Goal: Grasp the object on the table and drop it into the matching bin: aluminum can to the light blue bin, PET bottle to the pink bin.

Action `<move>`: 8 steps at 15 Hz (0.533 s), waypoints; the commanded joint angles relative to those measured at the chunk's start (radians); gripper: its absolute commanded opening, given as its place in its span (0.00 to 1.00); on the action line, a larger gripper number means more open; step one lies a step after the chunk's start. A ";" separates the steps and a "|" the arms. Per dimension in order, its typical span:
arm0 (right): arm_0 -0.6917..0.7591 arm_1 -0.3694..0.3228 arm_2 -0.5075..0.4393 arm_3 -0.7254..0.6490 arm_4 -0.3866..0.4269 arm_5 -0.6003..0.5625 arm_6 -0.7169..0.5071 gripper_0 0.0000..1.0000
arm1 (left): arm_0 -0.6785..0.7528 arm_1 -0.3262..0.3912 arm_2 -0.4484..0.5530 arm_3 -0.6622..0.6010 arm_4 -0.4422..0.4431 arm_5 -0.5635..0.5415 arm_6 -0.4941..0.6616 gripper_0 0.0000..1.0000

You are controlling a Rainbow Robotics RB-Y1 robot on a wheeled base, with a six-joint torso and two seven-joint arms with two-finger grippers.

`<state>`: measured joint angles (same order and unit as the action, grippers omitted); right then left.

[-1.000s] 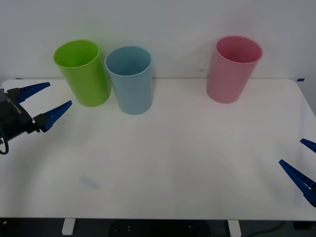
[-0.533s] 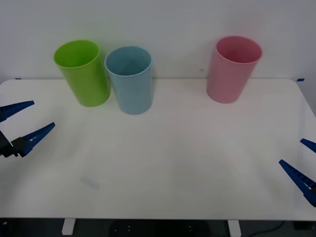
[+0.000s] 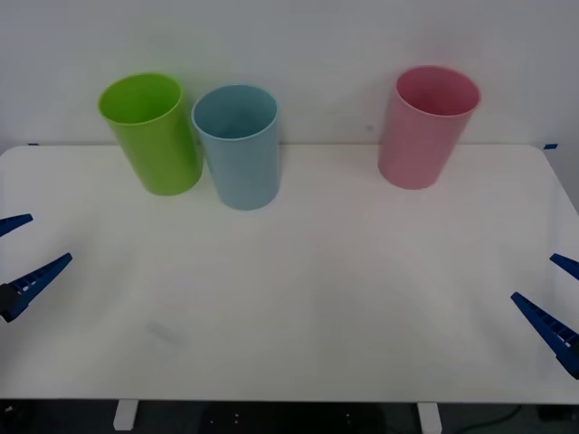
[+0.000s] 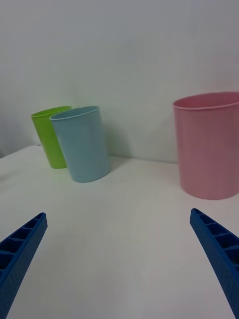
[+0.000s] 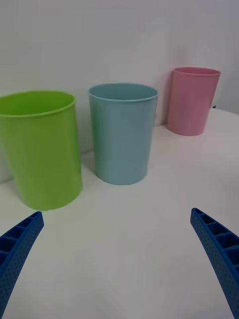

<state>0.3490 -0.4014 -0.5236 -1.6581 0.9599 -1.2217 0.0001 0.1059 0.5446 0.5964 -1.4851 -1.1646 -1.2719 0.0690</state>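
Our left gripper (image 3: 20, 267) hangs at the left edge of the desk (image 3: 308, 298), its blue ribbed fingers spread wide with nothing between them. Our right gripper (image 3: 554, 298) sits at the right edge near the front, fingers likewise wide apart and holding nothing.

We work over a plain white desk with rounded corners, set against a pale, bare wall. Three tall cup-shaped bins stand upright along the far side. We see the lime green bin (image 3: 152, 133) farthest left, the light blue bin (image 3: 238, 146) just beside it, and the pink bin (image 3: 425, 127) well apart to the right.

From our left wrist view, the light blue bin (image 5: 122, 132) stands ahead between the spread fingers, with the green bin (image 5: 41, 147) beside it and the pink bin (image 5: 191, 101) farther back. From our right wrist view, the pink bin (image 4: 208, 144) is nearest, the light blue bin (image 4: 82, 143) and green bin (image 4: 49, 134) farther off. Both grippers are well apart from every bin.
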 commanded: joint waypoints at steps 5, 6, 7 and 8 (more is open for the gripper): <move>0.000 0.000 0.000 0.000 0.000 0.000 0.000 1.00 | 0.011 0.000 -0.035 0.000 0.008 0.008 0.002 1.00; 0.000 0.000 0.000 0.000 0.000 0.000 0.000 1.00 | 0.011 0.000 -0.035 0.000 0.008 0.008 0.002 1.00; 0.000 0.000 0.000 0.000 0.000 0.000 0.000 1.00 | 0.011 0.000 -0.035 0.000 0.008 0.008 0.002 1.00; 0.000 0.000 0.000 0.000 0.000 0.000 0.000 1.00 | 0.011 0.000 -0.035 0.000 0.008 0.008 0.002 1.00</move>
